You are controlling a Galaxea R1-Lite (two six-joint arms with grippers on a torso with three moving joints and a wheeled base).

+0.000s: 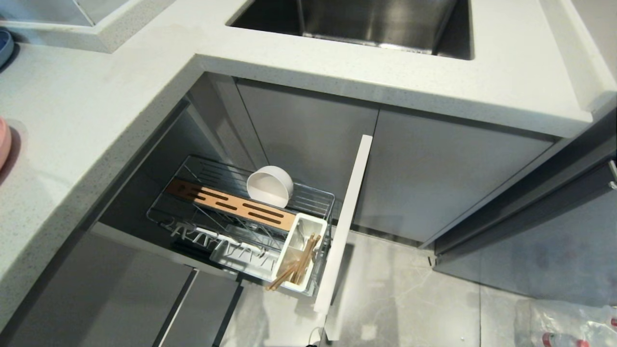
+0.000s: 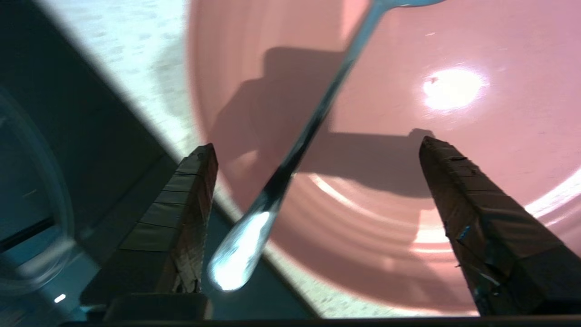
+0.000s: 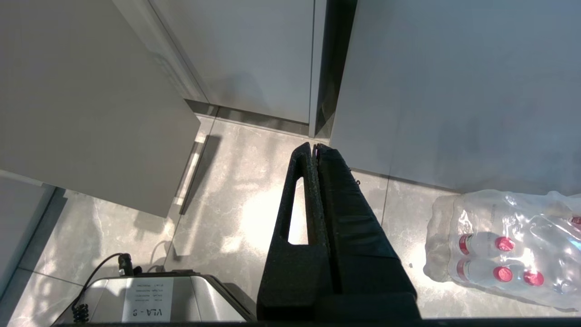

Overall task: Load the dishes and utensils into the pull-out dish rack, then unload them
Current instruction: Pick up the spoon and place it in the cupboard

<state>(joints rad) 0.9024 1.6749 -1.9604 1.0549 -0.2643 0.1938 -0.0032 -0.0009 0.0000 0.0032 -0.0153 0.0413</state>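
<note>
Left gripper [image 2: 317, 150] fingers [image 2: 190, 200] spread wide, nothing held, over spoon [image 2: 290, 168] lying across pink plate [image 2: 408, 204] on table [image 1: 72, 135]. Spoon: slim, stiff, slippery; best pinched mid-handle. Plate: rigid, breakable; rim grip. Right gripper [image 3: 316, 147] closed, empty, parked over floor. Farther off, rack [image 1: 308, 193]: chopsticks [image 1: 296, 270] in caddy [image 1: 315, 224], white bowl [image 1: 270, 187] on edge.

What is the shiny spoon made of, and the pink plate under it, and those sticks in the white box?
The spoon looks like polished metal: grey, with a bright mirror-like glare on its handle end. The pink plate seems glazed ceramic, or maybe glossy plastic; its smooth surface gives a sharp light spot. The chopsticks look like plain light wood, tan and matte. The white caddy holding them appears to be plastic.
</note>
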